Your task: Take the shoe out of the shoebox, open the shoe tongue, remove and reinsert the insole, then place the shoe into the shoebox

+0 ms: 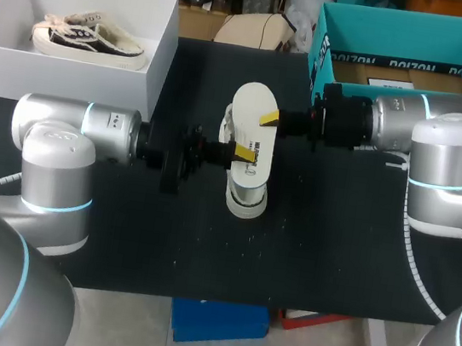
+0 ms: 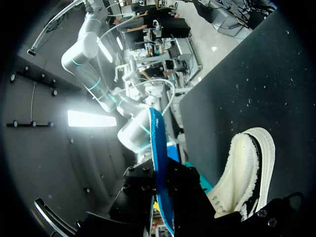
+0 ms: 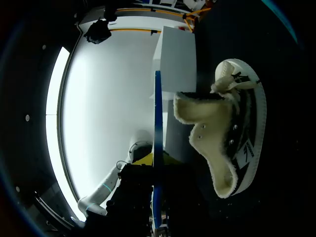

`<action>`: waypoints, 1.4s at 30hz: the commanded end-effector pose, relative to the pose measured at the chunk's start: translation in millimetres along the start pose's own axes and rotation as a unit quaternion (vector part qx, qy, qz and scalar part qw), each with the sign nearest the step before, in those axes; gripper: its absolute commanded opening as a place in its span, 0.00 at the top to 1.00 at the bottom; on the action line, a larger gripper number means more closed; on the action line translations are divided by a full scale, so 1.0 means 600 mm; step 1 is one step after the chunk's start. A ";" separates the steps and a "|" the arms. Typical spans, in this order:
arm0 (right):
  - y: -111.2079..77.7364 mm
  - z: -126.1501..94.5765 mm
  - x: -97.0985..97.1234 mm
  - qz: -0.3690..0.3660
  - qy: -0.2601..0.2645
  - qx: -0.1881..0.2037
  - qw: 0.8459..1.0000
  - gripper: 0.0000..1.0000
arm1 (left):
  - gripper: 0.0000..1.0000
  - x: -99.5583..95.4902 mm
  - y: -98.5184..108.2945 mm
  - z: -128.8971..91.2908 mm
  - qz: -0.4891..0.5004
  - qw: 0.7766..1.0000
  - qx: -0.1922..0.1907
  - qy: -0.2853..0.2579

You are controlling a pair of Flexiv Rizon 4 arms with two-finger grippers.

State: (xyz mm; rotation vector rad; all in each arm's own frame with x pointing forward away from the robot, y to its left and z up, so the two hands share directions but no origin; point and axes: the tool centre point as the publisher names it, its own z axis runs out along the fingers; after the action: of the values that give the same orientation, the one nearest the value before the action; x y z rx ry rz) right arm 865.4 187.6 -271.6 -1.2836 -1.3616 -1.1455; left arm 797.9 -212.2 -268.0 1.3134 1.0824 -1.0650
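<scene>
Evidently the insole [image 1: 252, 129] is out of the shoe [image 1: 246, 194] and hangs just above it at the middle of the frame, pinched from two sides. The left jaws are closed on its left edge and the right jaws on its upper right edge. That double grip looks meant to keep the floppy piece flat and lined up over the opening, ready to go back in. Each wrist view shows it edge-on, a thin blue strip running between that arm's jaws, with the fleece-lined shoe beside it on the black bench [image 1: 330, 264]. The white shoebox [image 1: 63, 81] sits at upper left with a second shoe [image 1: 86, 39] inside. A teal box [image 1: 321, 52] stands at upper right.
</scene>
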 end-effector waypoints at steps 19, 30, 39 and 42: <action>0.000 0.002 0.003 0.001 -0.003 0.000 1.000 1.00 | 0.00 -0.062 -0.055 -0.136 -0.022 0.785 -0.007 0.619; 0.000 0.002 0.003 0.001 -0.003 0.000 1.000 1.00 | 0.00 -0.098 -0.024 -0.103 0.009 0.716 -0.016 0.698; 0.000 0.002 0.003 0.001 -0.003 0.000 1.000 1.00 | 0.00 -0.092 0.011 -0.041 0.049 0.661 -0.009 0.748; 0.000 0.002 0.003 0.001 -0.003 0.000 1.000 1.00 | 0.00 -0.092 0.011 -0.041 0.051 0.639 -0.007 0.767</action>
State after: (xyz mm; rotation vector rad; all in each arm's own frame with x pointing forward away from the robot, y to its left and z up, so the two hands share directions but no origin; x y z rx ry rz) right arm 865.9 188.0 -269.8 -1.2864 -1.3645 -1.1410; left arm 785.3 -168.0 -201.6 1.7406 1.5841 -0.5310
